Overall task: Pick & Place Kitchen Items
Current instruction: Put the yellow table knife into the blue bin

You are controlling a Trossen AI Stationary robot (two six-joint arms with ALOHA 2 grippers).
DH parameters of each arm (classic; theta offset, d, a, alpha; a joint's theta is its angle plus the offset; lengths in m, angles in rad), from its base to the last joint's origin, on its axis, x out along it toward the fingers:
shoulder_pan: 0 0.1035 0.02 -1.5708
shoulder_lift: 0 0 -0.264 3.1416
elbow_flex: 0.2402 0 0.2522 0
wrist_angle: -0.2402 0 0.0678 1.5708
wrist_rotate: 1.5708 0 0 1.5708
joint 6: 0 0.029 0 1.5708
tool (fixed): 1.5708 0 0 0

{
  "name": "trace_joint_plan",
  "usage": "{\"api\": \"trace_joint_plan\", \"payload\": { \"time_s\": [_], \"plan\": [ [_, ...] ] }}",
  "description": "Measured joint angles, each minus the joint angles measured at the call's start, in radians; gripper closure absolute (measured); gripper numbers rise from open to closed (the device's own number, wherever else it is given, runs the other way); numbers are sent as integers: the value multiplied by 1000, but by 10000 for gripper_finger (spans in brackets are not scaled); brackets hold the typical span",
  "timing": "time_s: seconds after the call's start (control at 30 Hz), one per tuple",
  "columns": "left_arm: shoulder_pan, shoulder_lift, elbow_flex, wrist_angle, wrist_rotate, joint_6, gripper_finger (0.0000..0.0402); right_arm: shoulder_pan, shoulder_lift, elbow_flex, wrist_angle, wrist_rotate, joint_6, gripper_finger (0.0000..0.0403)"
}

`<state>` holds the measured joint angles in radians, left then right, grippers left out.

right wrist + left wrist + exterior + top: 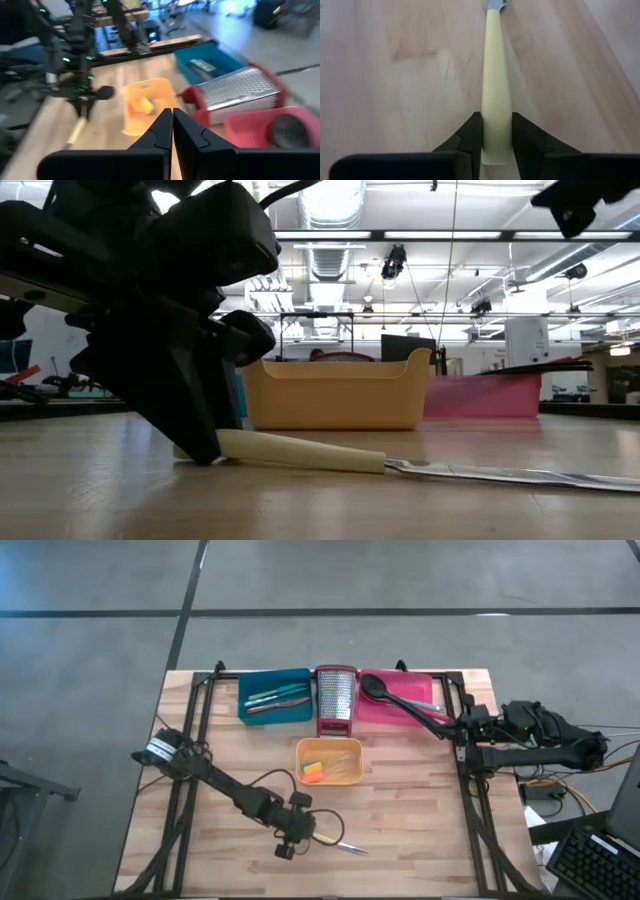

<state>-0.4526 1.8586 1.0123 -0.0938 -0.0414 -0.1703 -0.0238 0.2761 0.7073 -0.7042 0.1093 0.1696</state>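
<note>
Wooden bench (420, 820) looks nearly sorted: trays around 12 o'clock already hold utensils. Last stray, a cream-handled knife (335, 843) near 6 o'clock, sits pinched in the left end effector (496, 134). Right end effector (172, 125) moves closed at 3 o'clock.

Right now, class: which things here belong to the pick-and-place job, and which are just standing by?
Job:
left gripper closed on cream-handled knife
teal tray

Standing by:
steel grater
orange tray
black spoon
thin utensils
pink tray
right gripper, shut
</note>
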Motion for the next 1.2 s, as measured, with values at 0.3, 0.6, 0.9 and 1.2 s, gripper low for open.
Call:
{"api": "trace_joint_plan", "payload": {
  "time_s": [0.3, 0.6, 0.9, 1.2],
  "plan": [
    [-9, -164, -6, -295, -115, -63, 320, 0, -177, -96, 51, 133, -68, 394],
    [-14, -460, -5, -631, -461, -111, 320, 0, -213, -96, 52, 137, -68, 394],
    [119, -719, -5, -739, -652, -44, 320, 0, -194, -96, 50, 135, -65, 394],
    [464, -851, -5, -749, -643, 136, 320, 0, -194, -96, 50, 136, -65, 394]
  ]
}}
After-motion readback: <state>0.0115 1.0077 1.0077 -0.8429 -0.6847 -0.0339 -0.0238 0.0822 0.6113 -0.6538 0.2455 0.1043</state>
